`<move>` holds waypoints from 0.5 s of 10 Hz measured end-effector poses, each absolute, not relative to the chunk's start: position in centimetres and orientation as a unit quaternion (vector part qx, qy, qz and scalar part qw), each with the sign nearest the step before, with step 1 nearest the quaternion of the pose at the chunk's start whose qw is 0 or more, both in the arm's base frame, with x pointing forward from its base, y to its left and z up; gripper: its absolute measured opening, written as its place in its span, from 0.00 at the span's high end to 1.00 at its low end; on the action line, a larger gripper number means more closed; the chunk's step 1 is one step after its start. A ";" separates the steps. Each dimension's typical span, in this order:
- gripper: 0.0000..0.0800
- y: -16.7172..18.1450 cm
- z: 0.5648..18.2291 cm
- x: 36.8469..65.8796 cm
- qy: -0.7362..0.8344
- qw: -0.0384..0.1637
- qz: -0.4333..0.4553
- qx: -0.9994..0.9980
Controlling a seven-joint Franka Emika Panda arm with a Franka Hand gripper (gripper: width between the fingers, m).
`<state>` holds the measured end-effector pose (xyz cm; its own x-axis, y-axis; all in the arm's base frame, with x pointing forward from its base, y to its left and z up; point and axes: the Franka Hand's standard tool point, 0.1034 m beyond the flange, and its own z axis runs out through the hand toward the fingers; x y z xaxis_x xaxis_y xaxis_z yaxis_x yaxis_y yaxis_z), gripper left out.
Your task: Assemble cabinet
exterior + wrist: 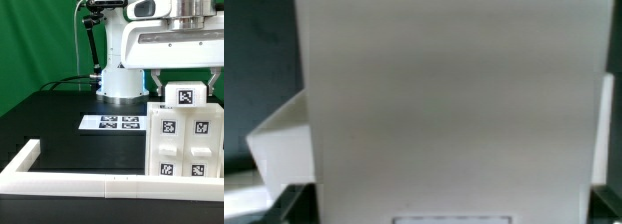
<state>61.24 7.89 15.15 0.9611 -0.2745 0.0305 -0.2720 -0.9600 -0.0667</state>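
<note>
The cabinet's hollow white box (182,142) stands at the exterior view's right, against the rail, with several marker tags on its front. A smaller white cabinet block (187,96) with one tag sits on or just over the box's top. My gripper (186,88) reaches down from above with a dark finger on each side of this block and looks shut on it. In the wrist view the block's plain white face (446,100) fills nearly the whole picture between my gripper's (441,208) dark fingertips. Part of the box (278,145) shows beside it.
The marker board (112,122) lies flat on the black table, at the exterior view's left of the box. A long low white rail (60,181) edges the table's front and left corner. The arm's white base (121,80) stands behind. A green curtain hangs at the back.
</note>
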 end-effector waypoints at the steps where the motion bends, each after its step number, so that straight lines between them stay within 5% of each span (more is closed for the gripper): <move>1: 0.30 7.9 15.1 61.2 0.164 0.032 -0.019 -0.986; 5: 0.30 8.2 15.1 61.2 0.314 0.039 -0.012 -0.949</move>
<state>61.16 8.21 15.10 0.8026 -0.5966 -0.0023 -0.5948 -0.7999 -0.0803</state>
